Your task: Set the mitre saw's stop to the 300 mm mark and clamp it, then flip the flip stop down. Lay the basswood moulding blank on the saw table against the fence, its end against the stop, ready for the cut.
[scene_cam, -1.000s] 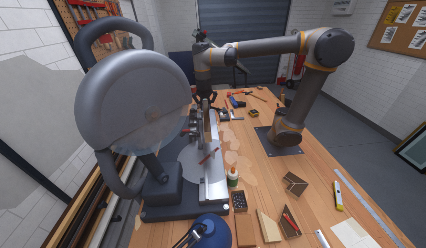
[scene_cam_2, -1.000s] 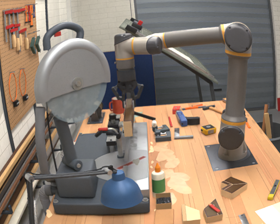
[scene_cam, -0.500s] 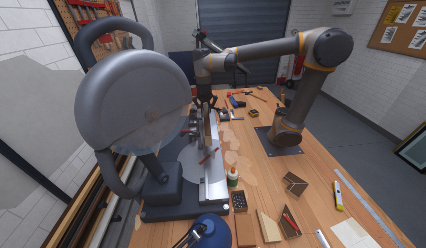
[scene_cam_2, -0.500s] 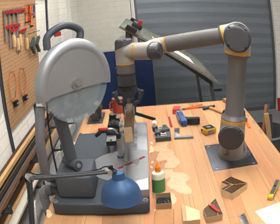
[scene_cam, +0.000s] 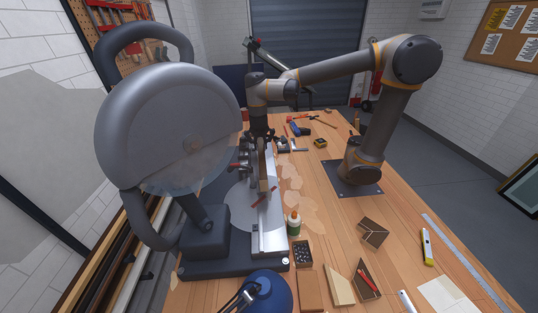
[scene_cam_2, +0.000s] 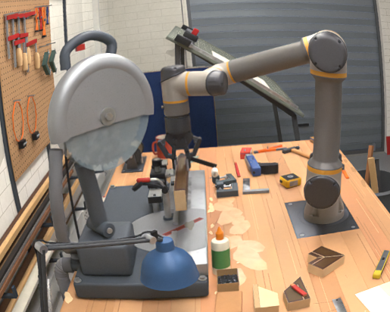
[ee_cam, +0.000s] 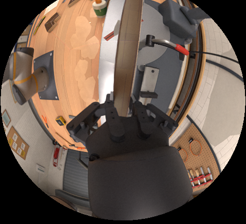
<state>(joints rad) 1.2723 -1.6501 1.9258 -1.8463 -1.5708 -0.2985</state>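
Observation:
The basswood moulding blank (scene_cam: 262, 166) (scene_cam_2: 181, 181) (ee_cam: 127, 52) is a long pale strip standing on edge above the silver saw table (scene_cam: 268, 202) (scene_cam_2: 192, 212), and my gripper (scene_cam: 260, 138) (scene_cam_2: 180, 151) (ee_cam: 123, 106) grips it at its far end, a finger on each side of it. It runs along the fence toward the blade. The stop block with its red-tipped clamp lever (scene_cam: 236, 166) (scene_cam_2: 147, 182) (ee_cam: 168, 43) sits on the fence rail beside the blank. Whether the blank touches the table or the stop I cannot tell.
Behind the saw stand the brick wall and a pegboard of tools (scene_cam_2: 24, 56). The big blade guard (scene_cam: 165, 124) (scene_cam_2: 100, 109) towers over the table's left. A glue bottle (scene_cam: 293, 224) (scene_cam_2: 220, 248), a screw box (scene_cam: 302, 254), wood offcuts and hand tools lie on the bench.

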